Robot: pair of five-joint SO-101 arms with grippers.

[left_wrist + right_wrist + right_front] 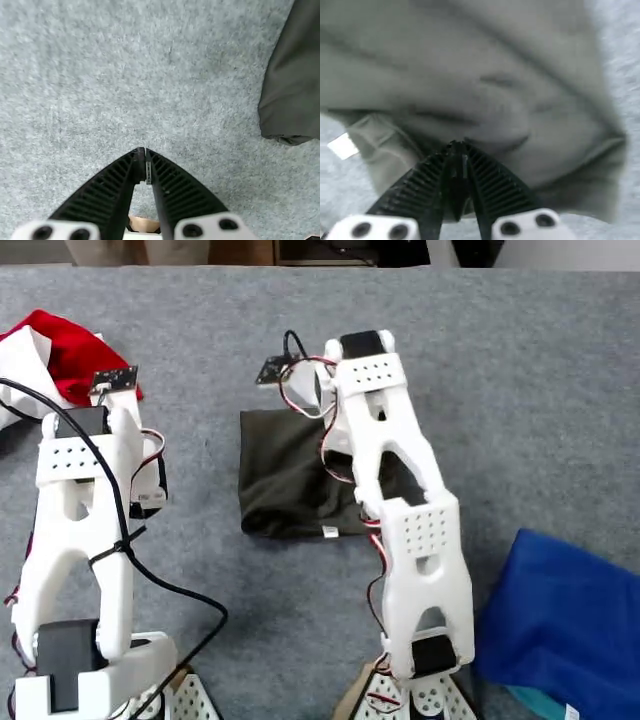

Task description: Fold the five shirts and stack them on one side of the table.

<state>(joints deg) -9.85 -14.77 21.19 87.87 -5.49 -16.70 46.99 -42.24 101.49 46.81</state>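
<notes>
At far left we see a red shirt (60, 355) bunched at the table's (520, 360) edge. Our left gripper (141, 155) is clenched on nothing over bare table. The dark shirt (285, 480) lies folded mid-table, and our right gripper (456, 150) is clenched just over it. A blue shirt (570, 620) lies far right.

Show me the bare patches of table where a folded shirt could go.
Widest free patch: the table right of the right arm, beyond the blue shirt. A narrower strip lies between the left arm and the dark shirt, with a black cable across its near end. Crowded around the red shirt.
</notes>
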